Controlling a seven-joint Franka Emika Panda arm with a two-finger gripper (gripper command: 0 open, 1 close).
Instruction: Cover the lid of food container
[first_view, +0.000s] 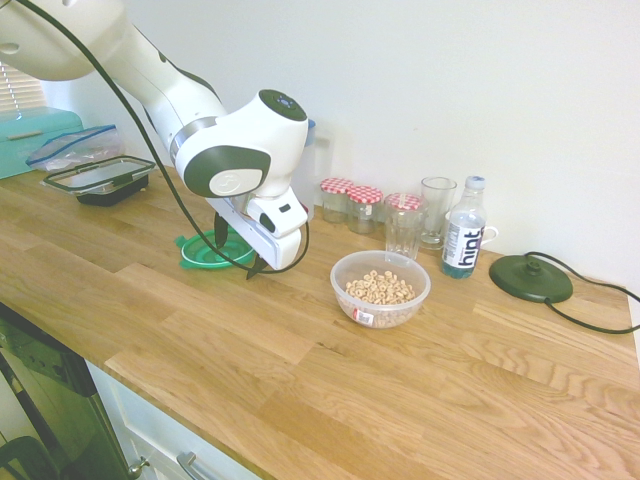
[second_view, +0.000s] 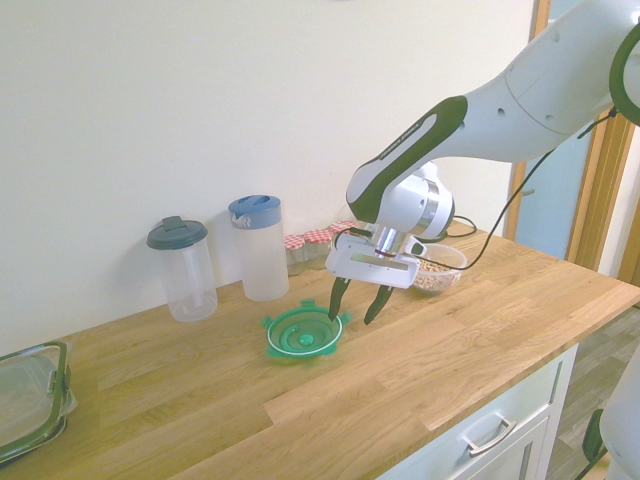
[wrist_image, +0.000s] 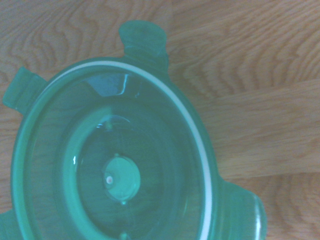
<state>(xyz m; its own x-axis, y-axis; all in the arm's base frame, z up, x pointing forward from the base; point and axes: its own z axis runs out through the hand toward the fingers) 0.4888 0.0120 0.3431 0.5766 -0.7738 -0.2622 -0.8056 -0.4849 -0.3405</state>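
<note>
The round translucent green lid (first_view: 203, 252) (second_view: 303, 333) lies flat on the wooden counter, its snap tabs sticking out. My gripper (first_view: 238, 252) (second_view: 357, 305) hangs open just above the lid's rim on the side toward the bowl; one finger is over the rim and the other over bare wood. Nothing is between the fingers. The lid (wrist_image: 115, 165) fills most of the wrist view. The food container (first_view: 380, 288) (second_view: 437, 268), a small clear round bowl of cereal rings, stands uncovered a short way beyond the gripper.
Red-checked jars (first_view: 350, 202), two glasses (first_view: 404, 224) and a water bottle (first_view: 463, 241) line the wall behind the bowl, with a black round base (first_view: 530, 277) beside them. Two clear pitchers (second_view: 260, 248) stand near the lid. A black-rimmed rectangular container (first_view: 103, 180) sits further along the counter.
</note>
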